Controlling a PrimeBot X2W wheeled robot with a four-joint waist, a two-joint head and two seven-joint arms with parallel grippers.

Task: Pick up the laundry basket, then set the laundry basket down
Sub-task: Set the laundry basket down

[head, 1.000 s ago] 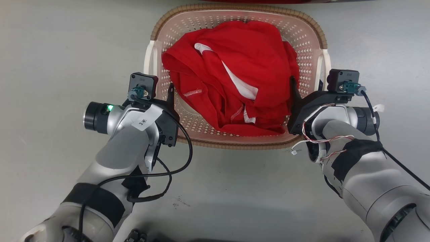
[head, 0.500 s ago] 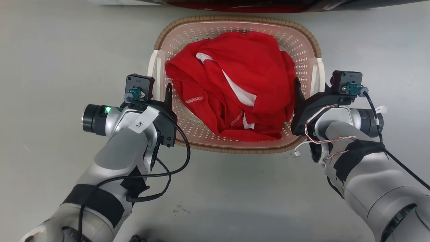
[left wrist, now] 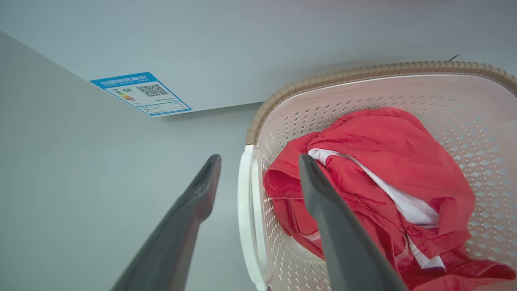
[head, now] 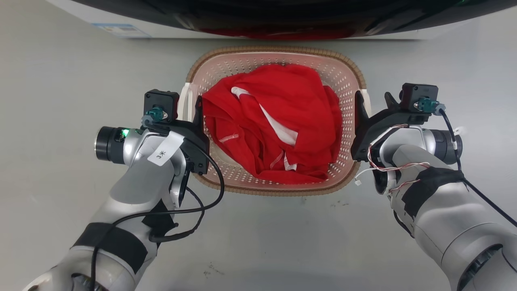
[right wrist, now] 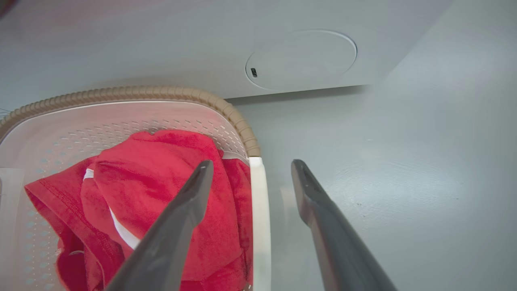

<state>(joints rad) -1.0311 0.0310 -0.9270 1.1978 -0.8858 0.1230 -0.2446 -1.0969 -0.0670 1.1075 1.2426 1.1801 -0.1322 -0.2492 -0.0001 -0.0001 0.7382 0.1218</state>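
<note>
Overhead, close wrists; shared laundry basket (head: 242,66)

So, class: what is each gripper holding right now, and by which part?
Nothing is gripped. The left gripper and right gripper stand open, each straddling a white handle of the laundry basket.

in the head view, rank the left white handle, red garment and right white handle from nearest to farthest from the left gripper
1. left white handle, between the fingers of the left gripper.
2. red garment, in the middle of the laundry basket.
3. right white handle, on the basket's far side.
</note>
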